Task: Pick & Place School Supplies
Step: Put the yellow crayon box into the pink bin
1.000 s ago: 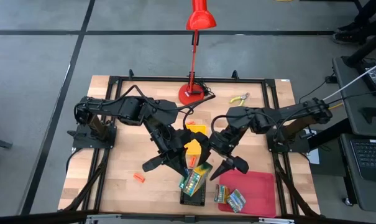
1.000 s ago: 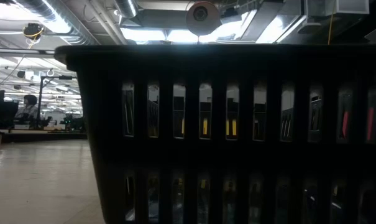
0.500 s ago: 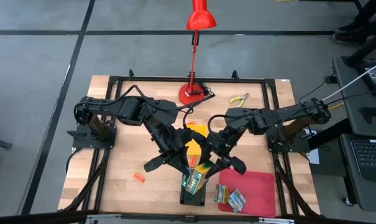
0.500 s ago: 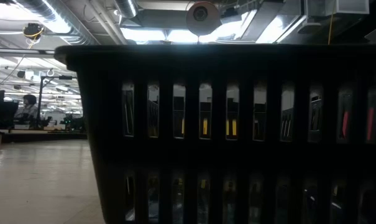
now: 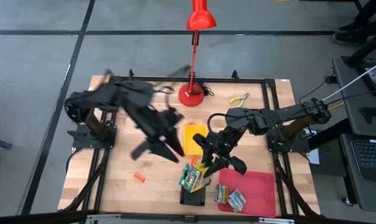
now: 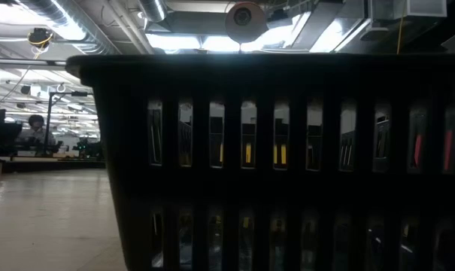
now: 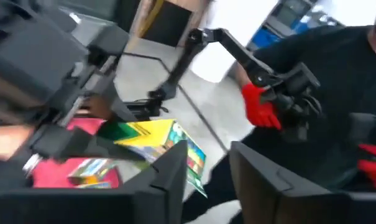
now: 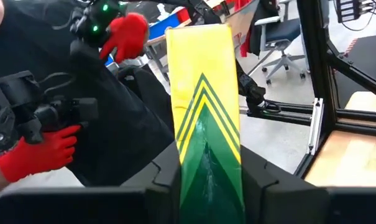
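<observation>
Boxes: one yellow-green box (image 8: 204,112) now sits clamped between the right pincer's (image 5: 214,163) fingers above the black tray (image 5: 194,196), handed over as the left pincer (image 5: 155,147), now parted and empty, swings away. Two boxes lie in the red tray (image 5: 256,190), another on the black tray; orange sticks (image 5: 138,178) and the pliers (image 5: 239,98) wait on the surface (image 5: 119,168).

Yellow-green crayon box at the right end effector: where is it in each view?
High: crayon box between the right end effector fingers, above the black tray.
Low: not visible; black basket wall fills the picture.
Left wrist: box centre-left.
Right wrist: box upright, centre.
Shared landmark: red tray.
</observation>
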Available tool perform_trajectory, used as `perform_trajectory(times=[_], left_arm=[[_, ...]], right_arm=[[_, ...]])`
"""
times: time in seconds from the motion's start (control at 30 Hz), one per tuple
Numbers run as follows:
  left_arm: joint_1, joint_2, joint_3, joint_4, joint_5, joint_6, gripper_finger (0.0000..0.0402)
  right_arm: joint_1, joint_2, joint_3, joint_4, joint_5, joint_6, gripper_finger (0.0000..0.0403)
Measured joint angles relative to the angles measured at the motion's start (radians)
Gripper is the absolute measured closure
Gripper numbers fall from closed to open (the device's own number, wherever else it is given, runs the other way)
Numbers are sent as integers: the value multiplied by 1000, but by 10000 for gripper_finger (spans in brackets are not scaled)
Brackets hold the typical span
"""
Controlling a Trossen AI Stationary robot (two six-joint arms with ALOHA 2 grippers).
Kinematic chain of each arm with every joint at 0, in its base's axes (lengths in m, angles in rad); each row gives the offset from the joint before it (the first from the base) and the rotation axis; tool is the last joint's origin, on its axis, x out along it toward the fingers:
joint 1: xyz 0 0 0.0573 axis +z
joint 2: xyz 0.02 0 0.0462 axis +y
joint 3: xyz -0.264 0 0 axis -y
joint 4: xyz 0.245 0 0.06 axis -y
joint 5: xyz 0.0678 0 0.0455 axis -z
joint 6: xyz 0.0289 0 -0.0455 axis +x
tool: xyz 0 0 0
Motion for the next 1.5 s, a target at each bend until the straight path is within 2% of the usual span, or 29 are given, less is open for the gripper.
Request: perform_trajectory(times=[0.07,0.13,0.3,0.43,0.57,0.7,0.87,1.0,1.13,1.27,1.4,1.5], left_arm=[[-12,-26,37,-94,-95,17,259],[-27,-73,21,-163,-210,25,242],[-99,-125,10,-364,-466,2,227],[-168,-117,8,-462,-591,2,230],[-217,-106,8,-494,-686,1,232],[-279,-107,8,-507,-830,0,233],[-349,-106,8,-643,-1058,-58,233],[-380,-107,8,-693,-1187,-85,233],[-399,-107,8,-692,-1296,-57,233],[-410,-107,-22,-692,-1351,-47,233],[-410,-107,-56,-692,-1358,-61,233],[-410,-106,-78,-693,-1358,-68,233]], right_arm=[[0,0,0,-20,4,7,291],[0,0,0,-81,4,12,291],[33,0,0,-398,16,31,311],[89,0,0,-636,100,38,320],[140,0,0,-873,190,111,310],[234,0,0,-1013,290,221,303],[373,0,-2,-1024,376,405,313],[463,0,-47,-1019,515,559,316],[537,-1,-151,-958,634,760,300],[623,0,-282,-879,732,1079,290],[718,0,-384,-846,827,1444,298],[769,0,-424,-805,921,1623,306]])
